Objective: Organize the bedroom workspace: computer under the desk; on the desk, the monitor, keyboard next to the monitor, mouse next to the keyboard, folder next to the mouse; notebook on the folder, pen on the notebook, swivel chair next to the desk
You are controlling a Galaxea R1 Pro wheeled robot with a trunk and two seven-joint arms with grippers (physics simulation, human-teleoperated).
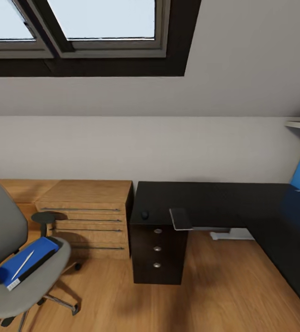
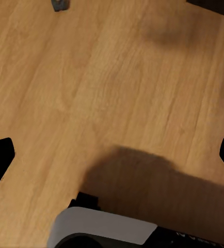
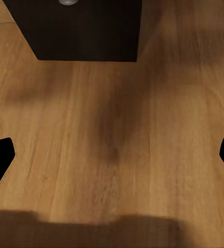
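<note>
Mouse (image 1: 145, 215) on worktop (image 1: 224, 198) corner; folder (image 1: 27, 261) (pen on it) on chair (image 1: 11, 276); both jaws wide, empty.

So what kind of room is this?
It looks like an attic room used as a study. A skylight sits in a sloped ceiling, a long black desk stands against the wall, and a grey swivel chair holds a blue folder.

No words, numbers or signs can be read anywhere. The folder (image 1: 25, 262) on the chair (image 1: 11, 276) shows no letters you can make out.
</note>
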